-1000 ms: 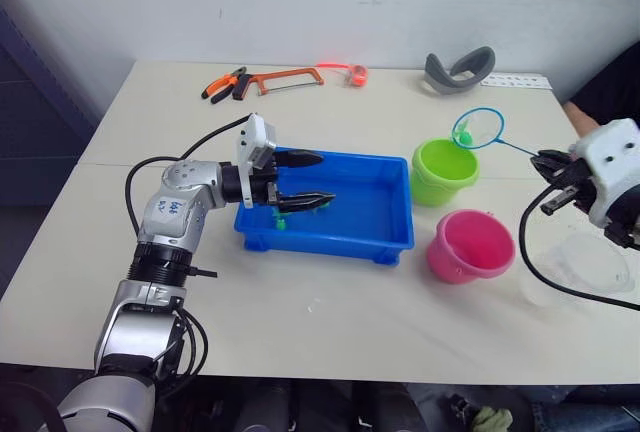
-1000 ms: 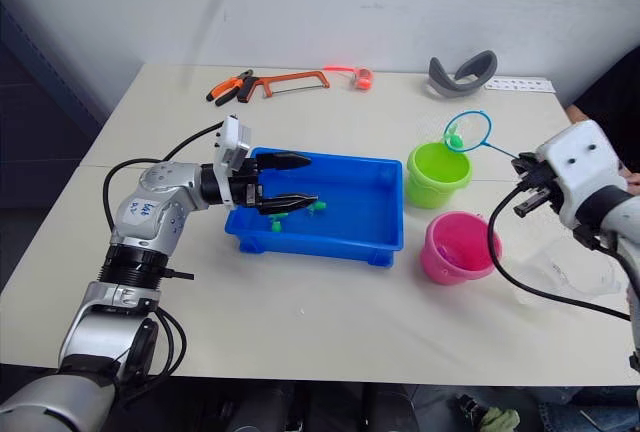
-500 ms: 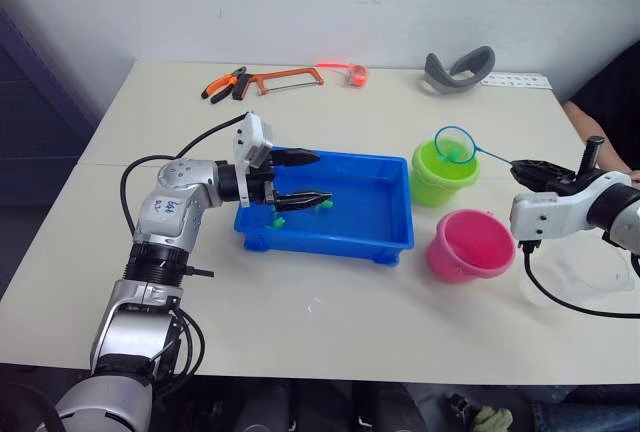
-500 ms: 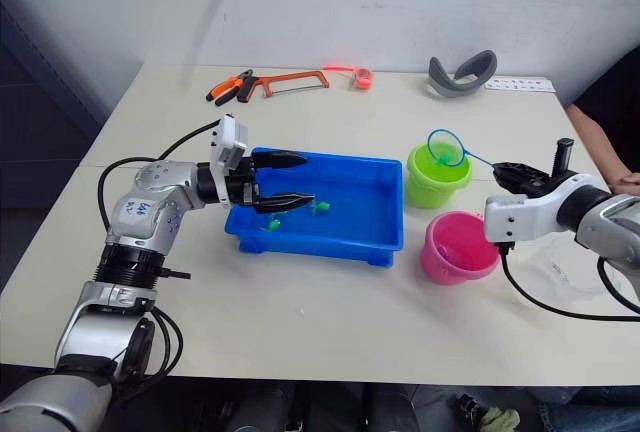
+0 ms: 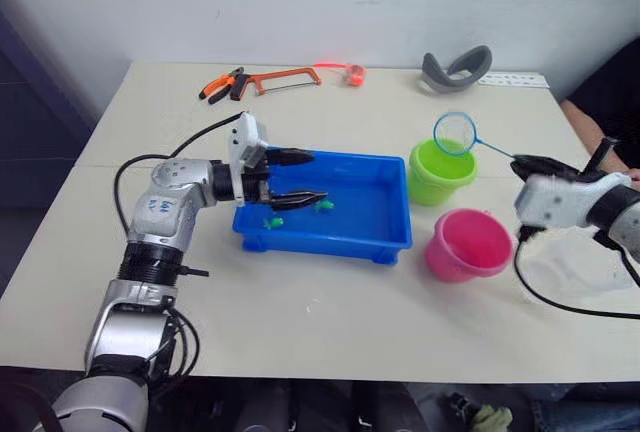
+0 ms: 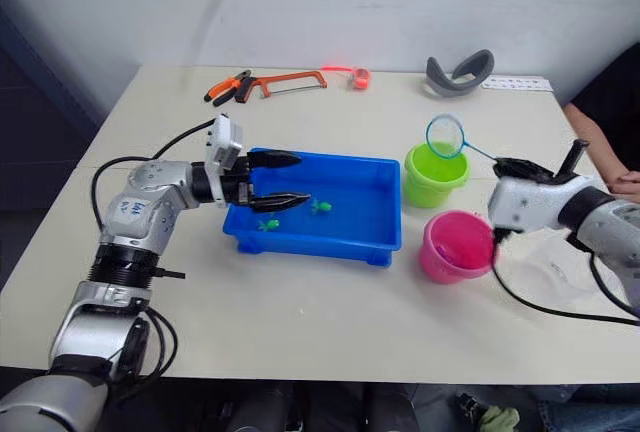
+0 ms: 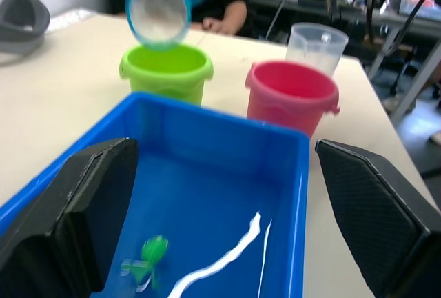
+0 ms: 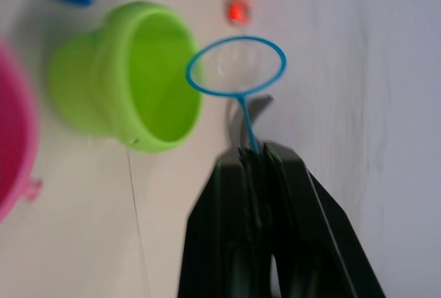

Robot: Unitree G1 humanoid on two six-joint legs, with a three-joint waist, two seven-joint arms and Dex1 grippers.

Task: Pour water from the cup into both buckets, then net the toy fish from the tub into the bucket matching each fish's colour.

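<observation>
The blue tub (image 5: 330, 239) holds two green toy fish (image 5: 270, 221) (image 5: 323, 205) in shallow water. My left gripper (image 5: 315, 176) hangs open over the tub's left half, its fingers apart above the fish. To the right stand the lime green bucket (image 5: 440, 174) and the pink bucket (image 5: 468, 245). My right gripper (image 5: 530, 164) is shut on the thin handle of the net (image 8: 236, 65). The light-blue hoop is empty and is held up just above the green bucket's far rim. The clear cup (image 5: 582, 267) stands at the far right, below my right arm.
An orange hacksaw (image 5: 285, 77), pliers (image 5: 222, 83), an orange tape roll (image 5: 354, 74) and a grey curved band (image 5: 457, 65) lie along the table's far edge. A person's arm (image 5: 585, 117) rests at the right edge.
The net carried a green fish above the green bucket, tipped down onto it, and now stands raised and empty. My right wrist has turned over. The left gripper has stayed over the tub.
</observation>
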